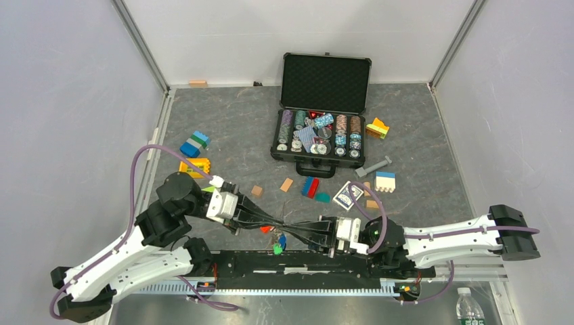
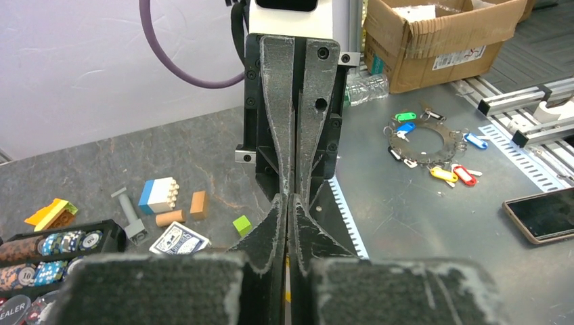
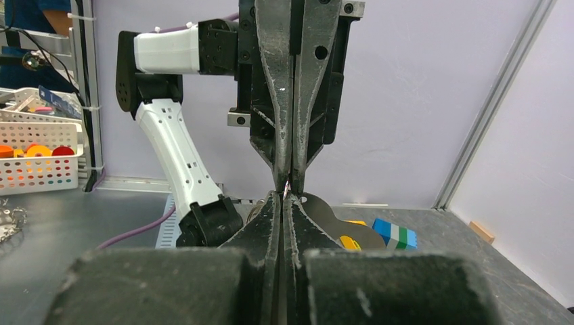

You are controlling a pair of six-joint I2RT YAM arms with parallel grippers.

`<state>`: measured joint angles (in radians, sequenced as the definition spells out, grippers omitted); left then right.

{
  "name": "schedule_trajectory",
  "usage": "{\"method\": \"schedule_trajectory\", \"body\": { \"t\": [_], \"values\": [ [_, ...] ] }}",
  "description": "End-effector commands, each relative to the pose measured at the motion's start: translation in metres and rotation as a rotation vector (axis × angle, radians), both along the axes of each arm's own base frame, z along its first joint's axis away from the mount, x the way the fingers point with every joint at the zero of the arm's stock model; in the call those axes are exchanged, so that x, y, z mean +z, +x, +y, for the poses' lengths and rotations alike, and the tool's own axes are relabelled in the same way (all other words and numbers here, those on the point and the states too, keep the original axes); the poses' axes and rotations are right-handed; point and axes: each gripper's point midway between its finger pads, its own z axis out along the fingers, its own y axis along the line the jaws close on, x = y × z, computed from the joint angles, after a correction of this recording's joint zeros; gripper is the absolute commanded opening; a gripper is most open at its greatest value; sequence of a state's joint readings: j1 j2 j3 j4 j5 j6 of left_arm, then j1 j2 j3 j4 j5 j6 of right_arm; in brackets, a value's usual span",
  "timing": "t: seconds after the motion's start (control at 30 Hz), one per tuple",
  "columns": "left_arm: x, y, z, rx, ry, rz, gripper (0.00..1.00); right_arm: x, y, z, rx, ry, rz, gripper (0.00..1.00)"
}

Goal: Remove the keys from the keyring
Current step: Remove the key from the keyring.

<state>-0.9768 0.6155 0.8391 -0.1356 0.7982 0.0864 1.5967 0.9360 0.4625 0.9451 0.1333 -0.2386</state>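
Observation:
My left gripper [image 1: 282, 225] and right gripper [image 1: 290, 228] meet tip to tip high over the table's near edge, both shut. A bunch of keys hangs just below the tips, with a red head [image 1: 266, 229], a blue head [image 1: 281, 240] and a green head [image 1: 277, 250]. The thin keyring is hidden between the fingers. In the right wrist view a flat grey metal key [image 3: 338, 223] sticks out to the right of my right gripper [image 3: 287, 198]. In the left wrist view a yellow sliver [image 2: 287, 295] shows between the shut jaws of my left gripper [image 2: 290, 200].
An open poker chip case [image 1: 323, 84] stands at the back centre. Toy blocks [image 1: 195, 143], a card deck [image 1: 348, 195] and small wooden pieces lie scattered mid-table. A black rail [image 1: 304, 265] runs along the near edge. Another ring of coloured tags [image 2: 426, 143] lies on a bench outside.

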Motion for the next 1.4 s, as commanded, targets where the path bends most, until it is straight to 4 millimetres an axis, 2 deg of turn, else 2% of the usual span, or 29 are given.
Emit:
{"method": "schedule_trajectory", "body": {
  "t": [0.0,0.13,0.47,0.6,0.83,1.0,1.37],
  "values": [
    [-0.014,0.001,0.003,0.002,0.083,-0.003,0.02,0.044,0.004,-0.012,-0.027,0.105,-0.022,0.00],
    [-0.017,0.001,0.007,0.013,0.107,-0.013,0.02,0.041,0.008,-0.011,-0.052,0.069,-0.018,0.10],
    [-0.017,0.001,0.010,0.009,0.148,-0.037,0.02,0.028,0.013,-0.001,-0.080,-0.048,-0.016,0.20],
    [-0.017,0.001,0.010,0.007,0.165,-0.042,0.02,0.025,0.014,0.002,-0.083,-0.076,-0.003,0.22],
    [-0.021,0.001,0.011,-0.002,0.203,-0.049,0.02,0.023,0.019,0.008,-0.103,-0.122,0.035,0.18],
    [-0.023,0.001,0.013,-0.003,0.221,-0.054,0.02,0.025,0.024,0.010,-0.127,-0.141,0.074,0.25],
    [-0.030,-0.002,0.016,-0.027,0.269,-0.058,0.02,0.029,0.029,0.013,-0.152,-0.161,0.131,0.27]
  ]
}}
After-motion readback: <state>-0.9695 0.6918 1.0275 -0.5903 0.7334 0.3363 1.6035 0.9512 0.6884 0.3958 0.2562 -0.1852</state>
